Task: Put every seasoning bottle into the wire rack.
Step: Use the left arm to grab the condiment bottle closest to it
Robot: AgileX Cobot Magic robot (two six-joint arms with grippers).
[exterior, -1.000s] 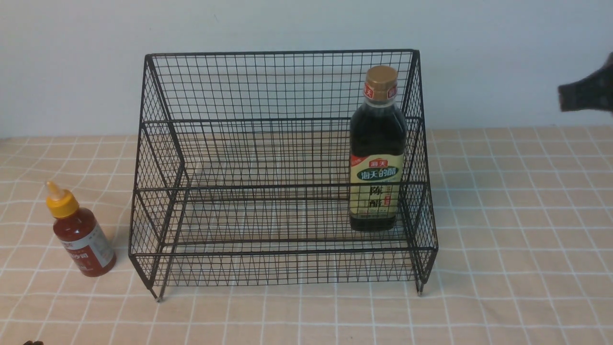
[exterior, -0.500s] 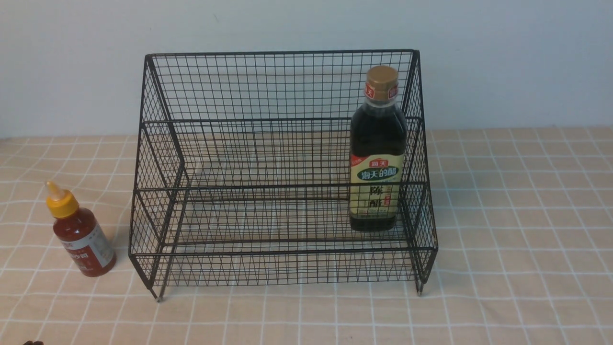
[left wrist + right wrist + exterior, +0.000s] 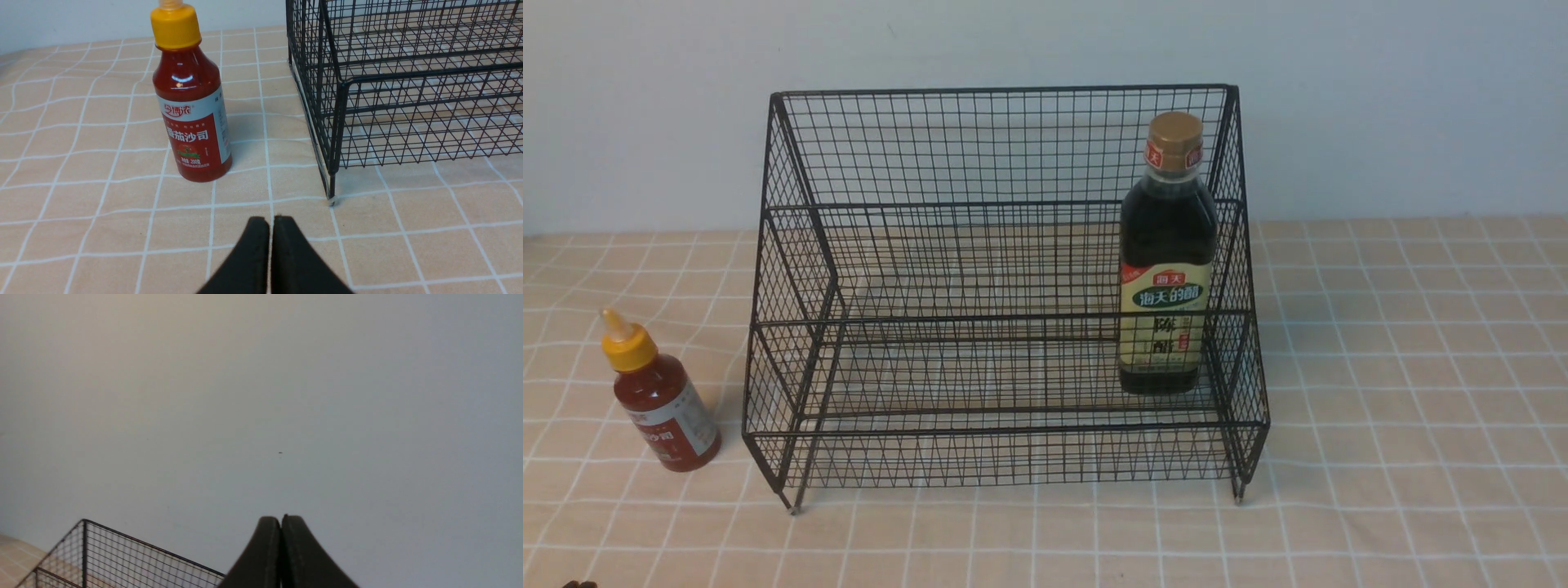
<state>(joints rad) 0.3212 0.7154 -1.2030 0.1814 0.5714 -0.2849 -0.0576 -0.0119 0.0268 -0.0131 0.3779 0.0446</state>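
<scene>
The black wire rack (image 3: 1005, 204) stands mid-table against the wall. A tall dark vinegar bottle (image 3: 1165, 253) with a gold cap stands upright in the rack's right end. The small red sauce bottle (image 3: 660, 398) with a yellow nozzle cap stands on the cloth, left of the rack and apart from it. In the left wrist view my left gripper (image 3: 270, 220) is shut and empty, low over the cloth, short of the sauce bottle (image 3: 191, 108) and the rack's corner foot (image 3: 331, 200). My right gripper (image 3: 280, 519) is shut and empty, facing the wall above the rack's top corner (image 3: 83, 522).
A beige checked cloth (image 3: 1405, 367) covers the table. A plain pale wall (image 3: 1045, 41) rises right behind the rack. Neither arm shows in the front view except a small dark tip (image 3: 578, 584) at the bottom left edge.
My right gripper, seen a second ago at the right edge of the front view, has left that view. Bottles and rack have not moved.
</scene>
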